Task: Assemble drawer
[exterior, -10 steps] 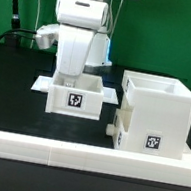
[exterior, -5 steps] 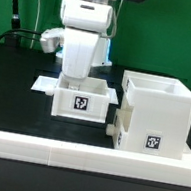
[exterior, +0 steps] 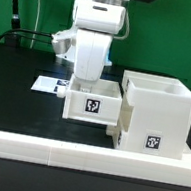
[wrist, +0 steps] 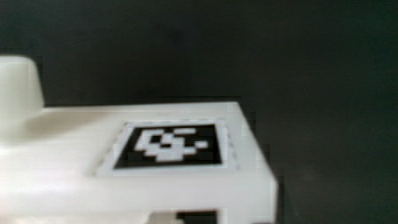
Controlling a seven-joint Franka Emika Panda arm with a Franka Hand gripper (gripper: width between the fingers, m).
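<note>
My gripper (exterior: 86, 83) reaches down into a small white tray (exterior: 93, 106) with a tag on its front and is shut on its wall. The tray sits just off the table, right next to the left side of the tall white box shell (exterior: 166, 106) in the exterior view. A second tray sits low in the shell, its knob (exterior: 110, 130) sticking out to the left. The wrist view is blurred. It shows the held tray's white surface (wrist: 71, 130) with its tag (wrist: 169, 147). My fingertips do not show there.
The marker board (exterior: 48, 82) lies flat on the black table behind and left of the tray. The long low white border rail (exterior: 62, 157) runs along the front edge. A green wall and cables stand at the back.
My gripper has carried the tray to the exterior view's right, from over the marker board to beside the box shell. The marker board now shows.
</note>
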